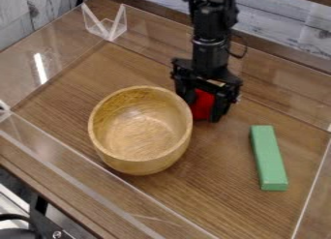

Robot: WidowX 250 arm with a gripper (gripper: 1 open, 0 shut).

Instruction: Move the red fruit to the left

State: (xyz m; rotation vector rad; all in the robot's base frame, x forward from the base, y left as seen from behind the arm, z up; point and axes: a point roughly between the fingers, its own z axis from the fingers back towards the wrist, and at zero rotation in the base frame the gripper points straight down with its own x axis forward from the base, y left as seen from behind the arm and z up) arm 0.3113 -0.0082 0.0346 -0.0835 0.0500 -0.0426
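- Arm (211,20): black, slim, column-like, built of stacked segments
- Gripper (207,101): black, boxy body, two straight dark fingers (183,96)

No text, label, brand, number or sign can be read on any thing in this camera view.

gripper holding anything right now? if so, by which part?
Nothing held yet. The gripper is open, its fingers straddling the red fruit on the table.
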